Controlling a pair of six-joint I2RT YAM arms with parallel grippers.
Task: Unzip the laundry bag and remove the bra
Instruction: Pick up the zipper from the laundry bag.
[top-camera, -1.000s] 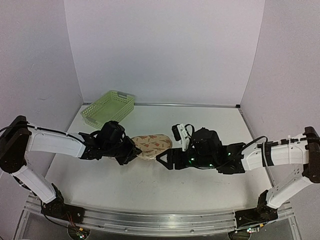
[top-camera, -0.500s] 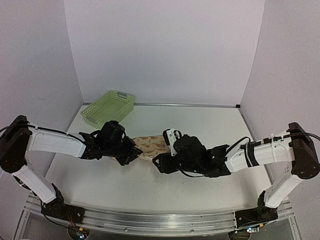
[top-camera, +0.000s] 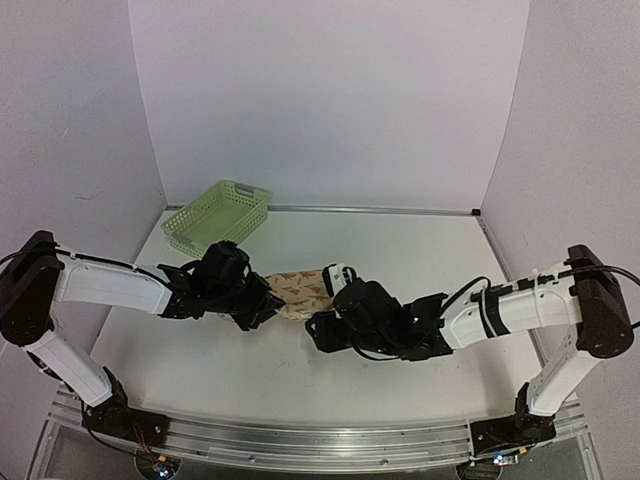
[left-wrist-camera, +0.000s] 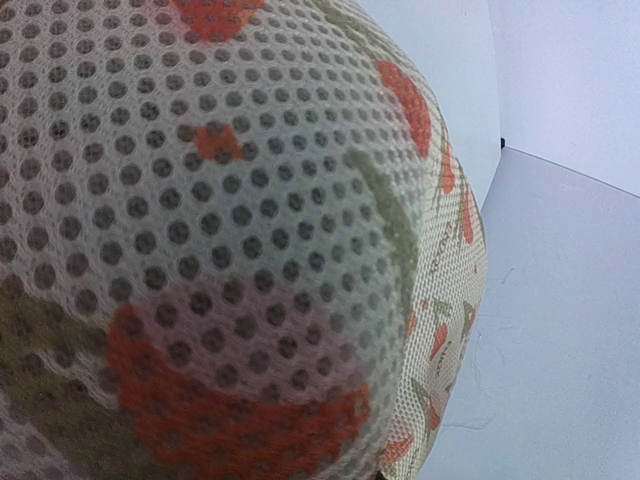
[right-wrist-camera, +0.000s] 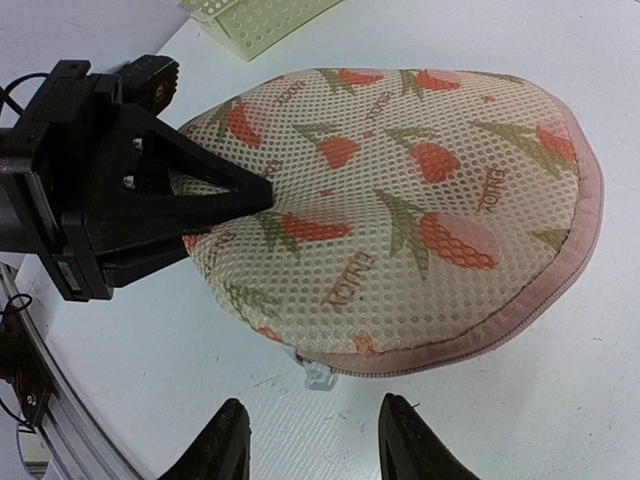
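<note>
looking from the top camera, my right hand (top-camera: 316, 330) is the closest thing to me, low over the white bench (top-camera: 420, 250) near the middle. in its own wrist camera the right hand (right-wrist-camera: 315, 448) is released: the two black fingers (right-wrist-camera: 222, 440) stand apart with only bare bench between them.

just past those fingers, at 12 o'clock, a small pale tab (right-wrist-camera: 318, 376) sticks out from under the pink edge of the laundry bag (right-wrist-camera: 400, 200). the fingers are close to the tab but not touching it. the pink edge looks shut along the side i can see.

the laundry bag (top-camera: 300, 288) is held up above the bench, puffed up like a little pillow, with red flowers and green stems on a net-like cover.

at 9 o'clock from the bag is my left hand (top-camera: 256, 305). the left hand (right-wrist-camera: 255, 195) is clenched on the bag's left end, with a black pointed finger pressed on top of the cloth. its own camera is so close that the laundry bag (left-wrist-camera: 200, 200) fills nearly all of that view.

far back, at about 11 o'clock from the bag, a light green basket (top-camera: 215, 217) sits well apart by the back wall.
</note>
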